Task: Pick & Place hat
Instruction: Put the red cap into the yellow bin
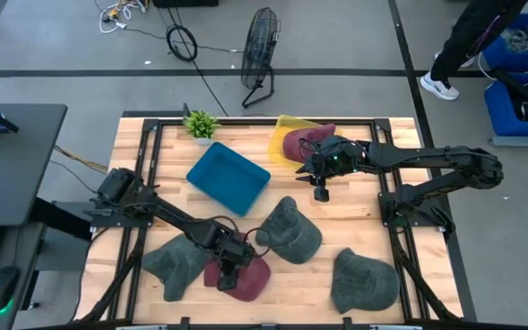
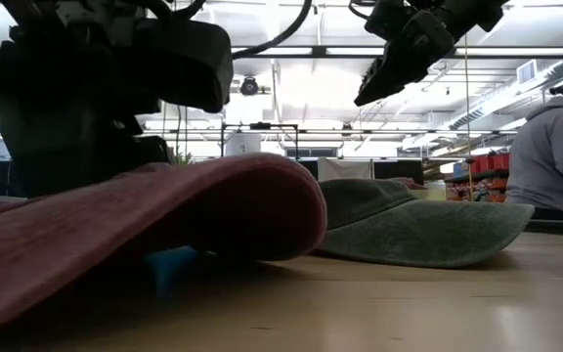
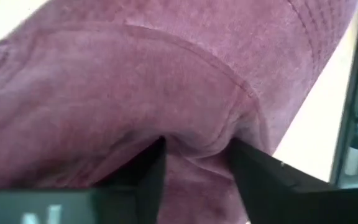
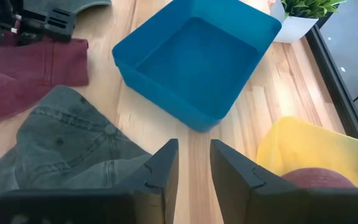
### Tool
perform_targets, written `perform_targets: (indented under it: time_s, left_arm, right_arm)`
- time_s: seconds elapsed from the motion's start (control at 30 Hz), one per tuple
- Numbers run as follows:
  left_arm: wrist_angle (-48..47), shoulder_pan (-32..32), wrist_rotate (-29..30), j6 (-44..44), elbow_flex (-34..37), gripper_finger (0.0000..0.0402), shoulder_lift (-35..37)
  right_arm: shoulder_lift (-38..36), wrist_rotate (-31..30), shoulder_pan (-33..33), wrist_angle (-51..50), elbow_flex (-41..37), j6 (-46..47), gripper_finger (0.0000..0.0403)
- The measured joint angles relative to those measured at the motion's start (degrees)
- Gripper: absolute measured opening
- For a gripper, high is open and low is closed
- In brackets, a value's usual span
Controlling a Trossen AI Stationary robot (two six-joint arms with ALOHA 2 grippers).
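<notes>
A maroon hat (image 1: 248,280) lies on the wooden table near its front edge, between two green hats. My left gripper (image 1: 230,271) has come down on it and is closing on its cloth (image 3: 166,74). In the low view the hat's brim (image 2: 164,210) arches over the tabletop. My right gripper (image 1: 321,190) hangs above the table at the back right, beside the yellow bin (image 1: 285,128). Its fingers (image 4: 194,163) stand a little apart with nothing between them. My left gripper is closing on a bunched-up fold of the maroon hat's cloth (image 3: 194,146) between its two fingers, and the fabric puckers between them. The fingers come steeply from above. The hat rests on the table.
A blue bin (image 1: 228,177) stands mid-table. The yellow bin holds another maroon hat (image 1: 306,139). Green hats lie at the front left (image 1: 174,266), the centre (image 1: 290,229) and the front right (image 1: 365,280). A small potted plant (image 1: 200,124) is at the back. A person (image 2: 555,156) stands beyond the table.
</notes>
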State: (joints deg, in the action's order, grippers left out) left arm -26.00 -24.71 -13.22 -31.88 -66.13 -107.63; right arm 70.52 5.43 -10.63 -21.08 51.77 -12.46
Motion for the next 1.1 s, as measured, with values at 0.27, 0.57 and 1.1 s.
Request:
perform_targets:
  time_s: [0.27, 0.57, 1.1]
  left_arm:
    - [-8.74, 2.46, -5.75, 1.94, -0.84, 0.0012, 2.38]
    - [-33.09, 3.28, -0.69, 20.9, -13.95, 0.0005, 8.19]
    - [-45.7, 6.72, 29.15, 55.27, -27.19, 0.0004, 8.47]
  right_arm:
    - [0.02, 0.54, 0.0, -0.72, 0.0, 0.6, 0.0096]
    - [1.07, 9.42, 1.78, 0.08, -0.06, -0.18, 0.0096]
    - [10.35, 12.12, 13.09, 36.01, -0.07, -10.44, 0.0122]
